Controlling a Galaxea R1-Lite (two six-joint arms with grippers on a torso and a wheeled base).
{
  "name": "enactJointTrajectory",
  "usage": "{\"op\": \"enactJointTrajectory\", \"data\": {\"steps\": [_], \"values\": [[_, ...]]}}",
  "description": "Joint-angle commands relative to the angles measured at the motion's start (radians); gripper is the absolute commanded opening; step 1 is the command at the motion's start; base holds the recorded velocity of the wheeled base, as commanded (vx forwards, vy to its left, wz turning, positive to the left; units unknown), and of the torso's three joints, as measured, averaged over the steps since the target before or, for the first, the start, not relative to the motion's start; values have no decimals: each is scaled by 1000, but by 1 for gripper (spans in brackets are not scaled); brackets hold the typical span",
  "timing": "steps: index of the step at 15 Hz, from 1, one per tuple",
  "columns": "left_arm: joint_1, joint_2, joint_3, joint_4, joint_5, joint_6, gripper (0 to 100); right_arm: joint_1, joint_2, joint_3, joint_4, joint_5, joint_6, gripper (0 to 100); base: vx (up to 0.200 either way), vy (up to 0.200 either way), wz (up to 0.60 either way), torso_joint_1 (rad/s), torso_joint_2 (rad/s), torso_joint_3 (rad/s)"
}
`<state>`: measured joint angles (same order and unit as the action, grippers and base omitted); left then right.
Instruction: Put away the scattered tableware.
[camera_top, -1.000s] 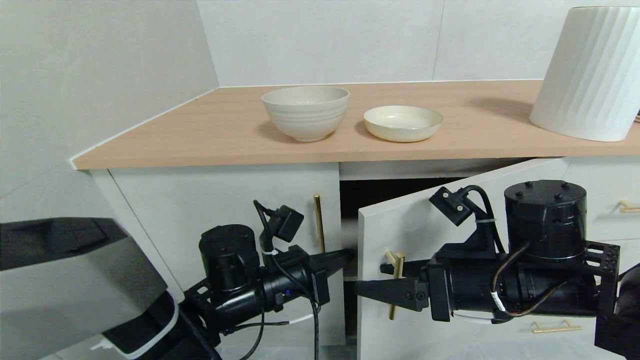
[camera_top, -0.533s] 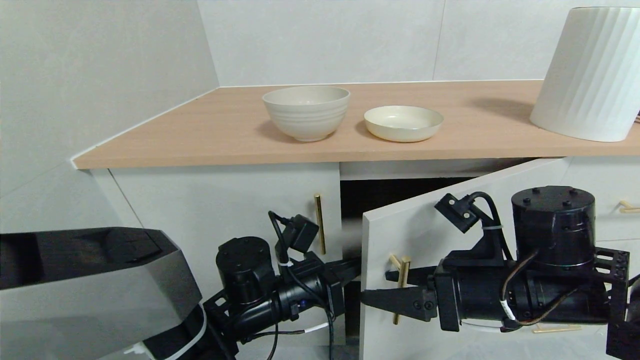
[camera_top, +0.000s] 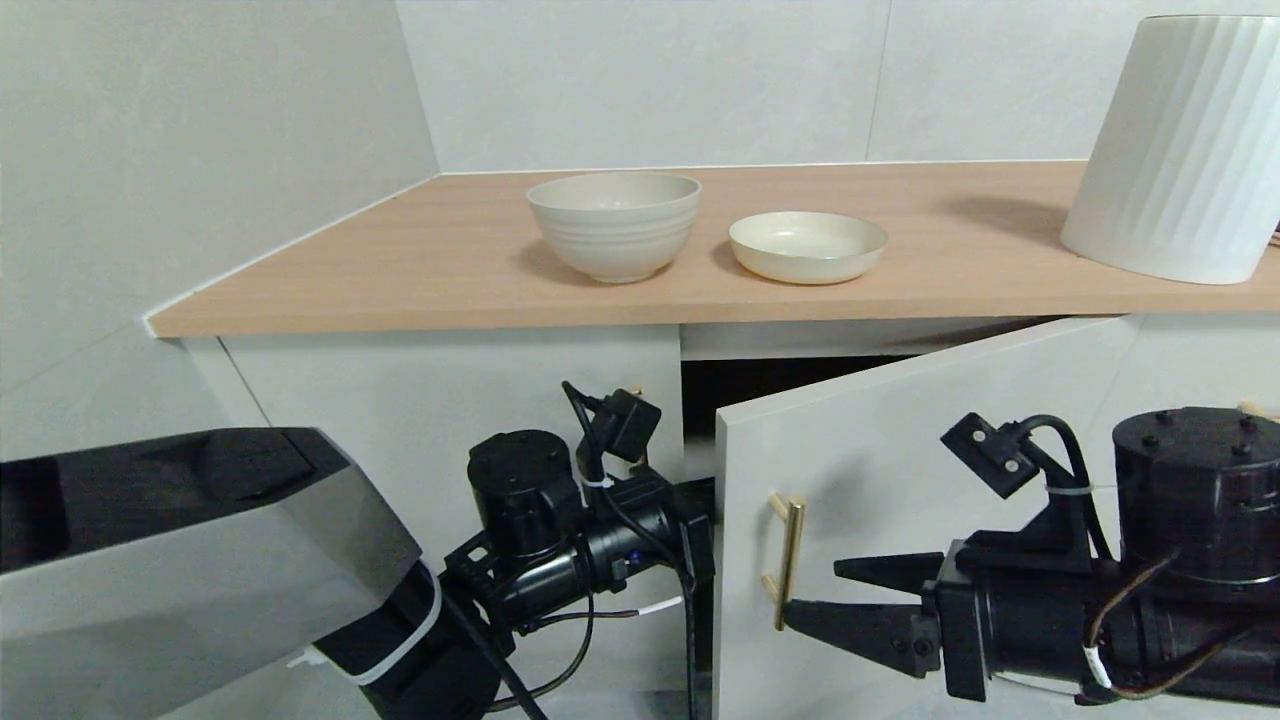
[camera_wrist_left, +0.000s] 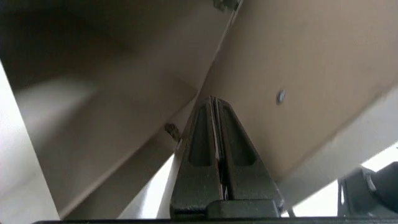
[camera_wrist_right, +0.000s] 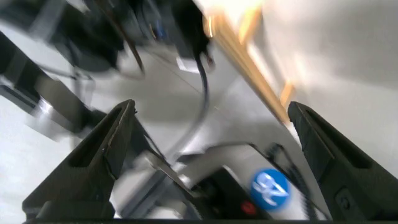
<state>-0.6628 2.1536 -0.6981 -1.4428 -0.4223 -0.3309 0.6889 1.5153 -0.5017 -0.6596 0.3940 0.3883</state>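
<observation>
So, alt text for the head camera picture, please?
A white cabinet door stands partly open; the left gripper is tucked behind its edge, the right gripper open beside its brass handle. A bowl and dish sit on the counter above.

- pale tiled walls (camera_top: 640, 80) meet in a corner behind the desk.
- the wooden desk (camera_top: 400, 270) tops white cabinets (camera_top: 400, 400).
- one cabinet door (camera_top: 900, 420) stands ajar, with a brass handle (camera_top: 789, 560).

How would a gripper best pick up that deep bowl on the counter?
Probably by its rim, coming down from above: one finger inside, one outside. The deep bowl stands upright on the countertop with its mouth open, and its rounded wall looks too wide to clamp from the side. The side away from the shallow dish leaves more room.
</observation>
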Motion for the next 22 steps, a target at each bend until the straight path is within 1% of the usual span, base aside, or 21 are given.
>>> {"op": "enactJointTrajectory", "data": {"steps": [1, 3, 4, 5, 6, 7, 12, 18, 22], "values": [[-3, -8, -21, 2, -1, 0, 0, 15, -47, 61, -2, -29, -31, 100, 0, 0, 0, 0, 0, 0], [-3, -26, -3, 2, -1, 7, 0, 67, -60, 100, -2, -179, -32, 100, 0, 0, 0, 0, 0, 0], [-3, -31, 8, 1, -1, 24, 0, 106, -64, 118, -2, -282, -26, 100, 0, 0, 0, 0, 0, 0], [-3, -31, 9, 1, 0, 32, 0, 113, -67, 123, -2, -296, -23, 100, 0, 0, 0, 0, 0, 0], [-14, -26, 9, 4, -1, 76, 0, 123, -73, 138, 3, -302, -23, 100, 0, 0, 0, 0, 0, 0], [-17, -24, 9, 4, 0, 90, 0, 123, -73, 141, 5, -302, -23, 100, 0, 0, 0, 0, 0, 0], [-24, -14, -1, 21, 0, 90, 0, 123, -96, 173, 6, -302, -25, 100, 0, 0, 0, 0, 0, 0], [-38, -6, -15, 35, 0, 88, 0, 139, -103, 187, 8, -300, -31, 100, -200, 0, 0, 2, 3, 2], [-38, 22, -32, 30, 0, 87, 0, 149, -104, 193, 8, -300, -31, 100, 0, 0, 0, 0, 0, 0]]}}
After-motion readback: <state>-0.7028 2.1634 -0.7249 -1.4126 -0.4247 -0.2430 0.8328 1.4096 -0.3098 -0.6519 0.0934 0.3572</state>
